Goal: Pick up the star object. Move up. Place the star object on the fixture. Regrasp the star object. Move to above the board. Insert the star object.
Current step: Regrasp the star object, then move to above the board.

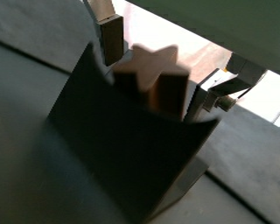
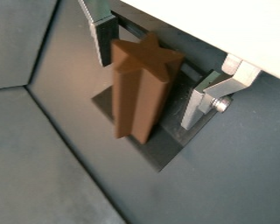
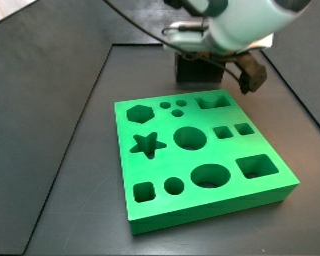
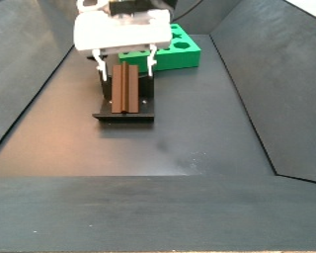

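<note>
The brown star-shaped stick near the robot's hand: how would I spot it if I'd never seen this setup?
Find the green board at the far end of the dark floor; just before it stands the dark fixture. The gripper hangs right over it, jaws on either side of the star object, which rests on the fixture. It is the only brown piece, a long bar with a star-shaped end.

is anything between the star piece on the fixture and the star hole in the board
Yes, the fixture's upright wall. The star object stands on the fixture with the gripper around it; the green board lies beside, and its star hole is open.
</note>
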Tool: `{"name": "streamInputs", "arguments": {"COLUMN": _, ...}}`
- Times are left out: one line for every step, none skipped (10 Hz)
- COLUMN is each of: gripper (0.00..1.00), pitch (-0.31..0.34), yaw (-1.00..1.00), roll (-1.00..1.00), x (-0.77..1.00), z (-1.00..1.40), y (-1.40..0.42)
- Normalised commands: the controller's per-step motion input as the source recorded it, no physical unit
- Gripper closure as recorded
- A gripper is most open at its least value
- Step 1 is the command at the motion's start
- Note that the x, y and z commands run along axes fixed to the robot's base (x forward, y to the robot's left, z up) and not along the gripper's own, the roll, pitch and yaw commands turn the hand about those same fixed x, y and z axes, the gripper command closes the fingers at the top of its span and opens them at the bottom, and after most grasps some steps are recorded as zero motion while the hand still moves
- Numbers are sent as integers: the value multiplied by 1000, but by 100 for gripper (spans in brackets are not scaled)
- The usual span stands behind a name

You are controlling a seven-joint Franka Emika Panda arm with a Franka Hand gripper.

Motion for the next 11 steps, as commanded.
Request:
{"name": "streamInputs", "arguments": {"gripper": 0, "pitch": -65, "yaw": -23, "roll": 74, "x": 74, "z": -273, "y": 8}}
{"name": "streamInputs", "arguments": {"gripper": 0, "pitch": -43, "yaw": -24, "roll": 62, "x": 36, "z": -174, "y": 1}}
{"name": "streamInputs", "arguments": {"gripper": 100, "pitch": 0, "yaw": 0, "roll": 0, "x": 0, "z": 0, "y": 0}}
{"name": "streamInputs", "arguments": {"gripper": 100, "pitch": -69, "yaw": 111, "roll": 195, "x": -29, "z": 1000, "y": 65}}
{"name": "streamInputs", "arguments": {"gripper": 100, "pitch": -77, "yaw": 105, "roll": 181, "x": -29, "z": 1000, "y": 63}}
{"name": "streamInputs", "arguments": {"gripper": 100, "pitch": -90, "yaw": 71, "roll": 138, "x": -33, "z": 1000, "y": 56}}
{"name": "streamInputs", "arguments": {"gripper": 100, "pitch": -104, "yaw": 29, "roll": 81, "x": -36, "z": 1000, "y": 54}}
{"name": "streamInputs", "arguments": {"gripper": 100, "pitch": -107, "yaw": 7, "roll": 56, "x": -36, "z": 1000, "y": 53}}
{"name": "streamInputs", "arguments": {"gripper": 100, "pitch": -97, "yaw": -33, "roll": 27, "x": -39, "z": 1000, "y": 50}}
{"name": "streamInputs", "arguments": {"gripper": 100, "pitch": -83, "yaw": -62, "roll": 11, "x": -40, "z": 1000, "y": 47}}
{"name": "streamInputs", "arguments": {"gripper": 100, "pitch": -55, "yaw": -90, "roll": -1, "x": -42, "z": 1000, "y": 45}}
